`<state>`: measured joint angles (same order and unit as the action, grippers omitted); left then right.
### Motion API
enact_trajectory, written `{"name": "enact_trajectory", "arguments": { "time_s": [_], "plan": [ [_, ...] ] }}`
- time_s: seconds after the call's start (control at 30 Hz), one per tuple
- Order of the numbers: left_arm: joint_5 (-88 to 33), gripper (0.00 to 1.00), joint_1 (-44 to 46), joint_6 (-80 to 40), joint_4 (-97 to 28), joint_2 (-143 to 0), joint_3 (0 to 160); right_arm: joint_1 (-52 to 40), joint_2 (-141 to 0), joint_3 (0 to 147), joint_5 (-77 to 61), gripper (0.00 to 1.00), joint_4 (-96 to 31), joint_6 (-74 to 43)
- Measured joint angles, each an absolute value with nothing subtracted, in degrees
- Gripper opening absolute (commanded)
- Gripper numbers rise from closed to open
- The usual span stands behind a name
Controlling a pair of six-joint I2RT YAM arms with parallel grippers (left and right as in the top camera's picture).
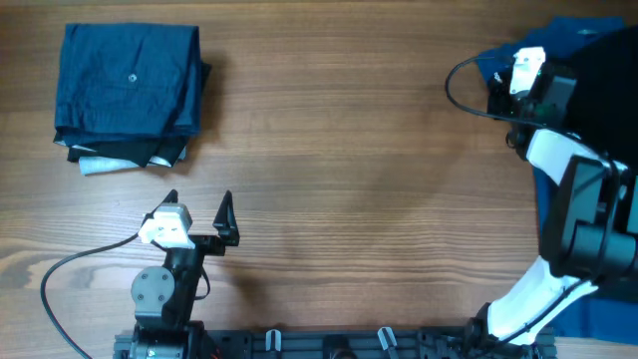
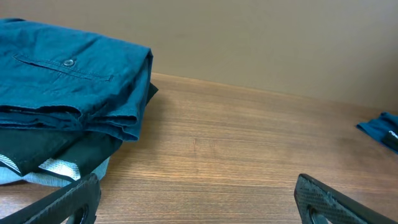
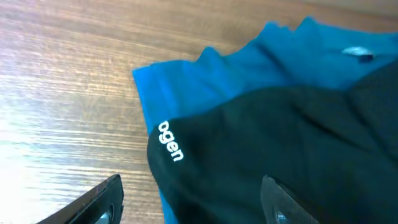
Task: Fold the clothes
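The unfolded clothes lie at the right edge of the overhead view: a black shirt [image 1: 613, 80] is heaped over a blue garment [image 1: 563, 35], whose edge pokes out at the upper right. A folded stack [image 1: 130, 90] sits at upper left on the table [image 1: 349, 199].

The right gripper [image 3: 193, 199] hangs low over the shirt's near edge, by its white lettering [image 3: 170, 144]. Its jaws are well apart with black cloth between them, and nothing is pinched that I can see. The left gripper [image 1: 197, 204] sits at lower left, jaws wide and empty, just short of the stack.

The main risk, I judge, is a bite that takes both layers. The blue lies directly under the black here, so a deep close would lift the two together and tangle the fold. A shallow close might catch only a wrinkle, and the shirt would slip free when raised. A pull across the table could also drag the blue garment along.
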<state>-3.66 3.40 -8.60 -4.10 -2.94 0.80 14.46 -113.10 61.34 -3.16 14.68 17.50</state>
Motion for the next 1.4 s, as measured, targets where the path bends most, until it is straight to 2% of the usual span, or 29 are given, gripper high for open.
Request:
{"name": "enact_trajectory", "arguments": {
  "time_s": [0.37, 0.4, 0.43, 0.5, 0.67, 0.73, 0.87, 1.13, 1.17, 1.2, 1.23, 1.4],
  "plan": [
    [-3.66, 1.00, 3.40, -8.60, -4.10, -2.94, 0.80, 14.46, -117.73, 61.34, -3.66, 0.67, 17.76, 17.50],
    [-3.66, 1.00, 3.40, -8.60, -4.10, -2.94, 0.80, 14.46, -117.82, 61.34, -3.66, 0.63, 18.02, 17.50],
    [-3.66, 1.00, 3.40, -8.60, -4.10, -2.94, 0.80, 14.46, -117.93, 61.34, -3.66, 0.50, 18.33, 17.50],
    [-3.66, 1.00, 3.40, -8.60, -4.10, -2.92, 0.80, 14.46, -117.99, 61.34, -3.86, 0.37, 18.55, 17.85],
    [-3.66, 1.00, 3.40, -8.60, -4.10, -2.94, 0.80, 14.46, -117.99, 61.34, -4.08, 0.23, 18.96, 17.93],
    [-3.66, 1.00, 3.40, -8.60, -4.10, -2.94, 0.80, 14.46, -118.04, 61.34, -4.08, 0.20, 18.96, 17.98],
    [-3.66, 1.00, 3.40, -8.60, -4.10, -2.94, 0.80, 14.46, -118.08, 61.34, -4.08, 0.04, 20.78, 17.93],
    [-3.66, 1.00, 3.40, -8.60, -4.10, -2.94, 0.80, 14.46, -118.08, 61.45, -4.08, 0.04, 21.87, 16.40],
    [-3.66, 1.00, 3.40, -8.60, -4.10, -2.94, 0.80, 14.46, -118.08, 61.58, -4.10, 0.08, 21.74, 15.94],
    [-3.66, 1.00, 3.40, -8.60, -4.10, -2.94, 0.80, 14.48, -118.08, 62.11, -4.10, 0.44, 20.88, 14.57],
    [-3.66, 1.00, 3.40, -8.60, -4.10, -2.94, 0.80, 14.50, -118.08, 62.70, -4.10, 0.54, 19.40, 14.20],
    [-3.66, 1.00, 3.40, -8.60, -4.10, -2.94, 0.80, 14.74, -118.08, 64.82, -4.40, 0.54, 15.27, 13.54]
  ]
}}
